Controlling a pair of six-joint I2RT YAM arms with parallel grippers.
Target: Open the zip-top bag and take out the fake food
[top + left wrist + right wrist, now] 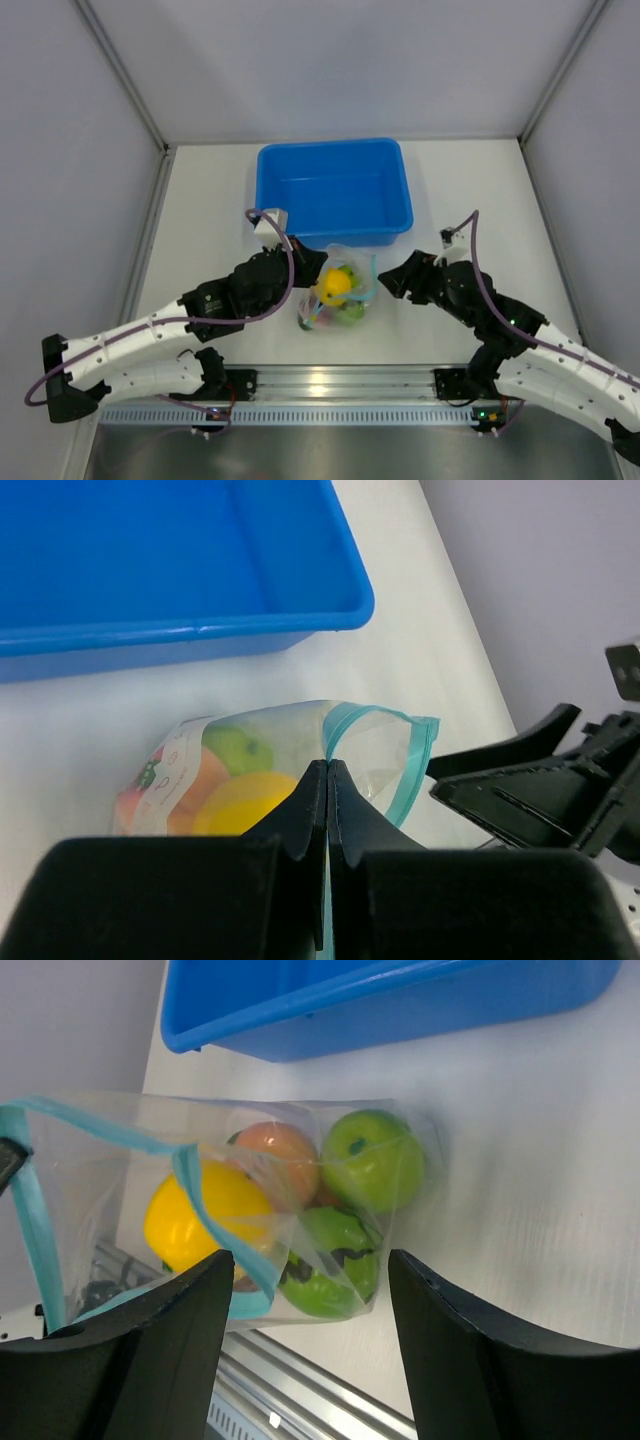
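Pinching zip-top bag (385, 745) rim w/ left gripper (327, 768); right gripper (310, 1265) wide apart.

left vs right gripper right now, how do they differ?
The left gripper is shut, pinching the bag at its teal zipper edge; the right gripper is open, gripping nothing. In the top view the left gripper sits at the bag's left side, the right gripper at its right. Both point at the bag, near the blue tub.

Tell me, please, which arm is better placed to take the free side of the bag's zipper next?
Right, probably: the right gripper is open, unloaded and facing the zip-top bag, whereas the left gripper is shut on that bag's edge, holding it.
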